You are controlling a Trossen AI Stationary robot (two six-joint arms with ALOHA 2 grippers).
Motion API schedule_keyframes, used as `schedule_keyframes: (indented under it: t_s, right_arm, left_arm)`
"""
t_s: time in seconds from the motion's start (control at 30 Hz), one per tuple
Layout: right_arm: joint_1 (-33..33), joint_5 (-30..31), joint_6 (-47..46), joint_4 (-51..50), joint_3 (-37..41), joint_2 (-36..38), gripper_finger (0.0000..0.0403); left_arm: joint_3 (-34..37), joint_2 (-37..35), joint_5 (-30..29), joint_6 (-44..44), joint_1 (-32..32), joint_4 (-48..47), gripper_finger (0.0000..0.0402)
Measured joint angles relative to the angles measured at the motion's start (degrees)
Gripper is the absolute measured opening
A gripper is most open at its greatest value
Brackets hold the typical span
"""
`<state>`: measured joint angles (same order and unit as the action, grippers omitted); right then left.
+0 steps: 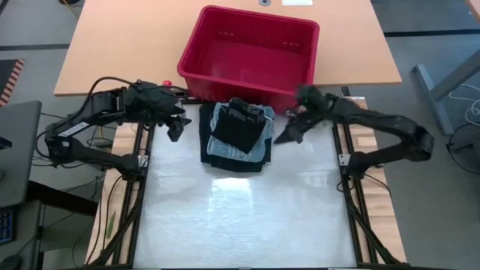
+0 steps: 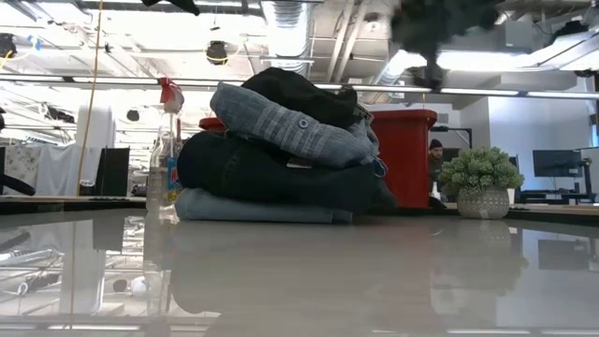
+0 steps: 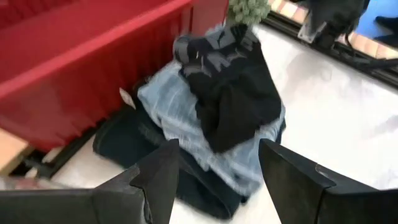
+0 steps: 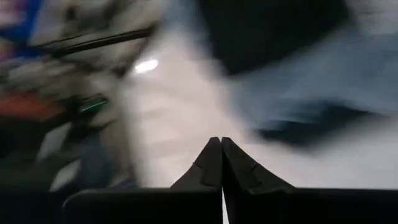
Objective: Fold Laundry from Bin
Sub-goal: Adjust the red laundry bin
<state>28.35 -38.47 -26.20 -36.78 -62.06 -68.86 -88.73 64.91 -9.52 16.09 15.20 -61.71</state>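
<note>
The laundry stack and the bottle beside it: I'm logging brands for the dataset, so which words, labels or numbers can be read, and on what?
Only "PUMA" can be read, on the black garment on top of the stack.
Spray bottle: its label is too blurred to read.
Laundry stack: a small pale tag at the edge, no lettering legible on it.
Red bin: no visible print.

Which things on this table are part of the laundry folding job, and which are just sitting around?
Part of the job:
- the folded laundry stack, lying in front of the bin
- the red bin, nothing visible in it from above
- the left gripper, fingers open, beside the stack
- the right gripper, fingers shut, on the stack's other side

Just lying about:
- the spray bottle
- the fuzzy green ball
</note>
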Motion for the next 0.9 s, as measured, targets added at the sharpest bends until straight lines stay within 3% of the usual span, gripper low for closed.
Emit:
schedule_keyframes:
  t_s: [0.1,0.27,0.4,0.63,0.9]
  right_arm:
    - [6.5,7.3,3.1,-4.8,0.0,0.5,0.0029]
    - [15.9,8.4,8.1,-4.3,0.0,-3.4,0.0018]
    - [21.6,10.3,12.1,-5.5,-0.8,-7.4,0.0016]
    - [27.0,22.7,19.1,-4.2,-3.9,-9.2,0.0022]
    - [31.0,30.0,21.6,3.1,-5.2,-10.2,0.002]
  left_arm:
    - [0.0,1.4,0.0,-1.0,0.5,2.3,0.0206]
    - [0.0,3.8,0.3,-1.7,3.2,4.5,0.0206]
    - [0.0,5.1,3.8,0.1,5.9,4.7,0.0206]
    - [0.0,5.5,5.7,4.0,7.6,4.7,0.0206]
    - [0.0,5.5,4.1,5.4,7.8,5.0,0.0206]
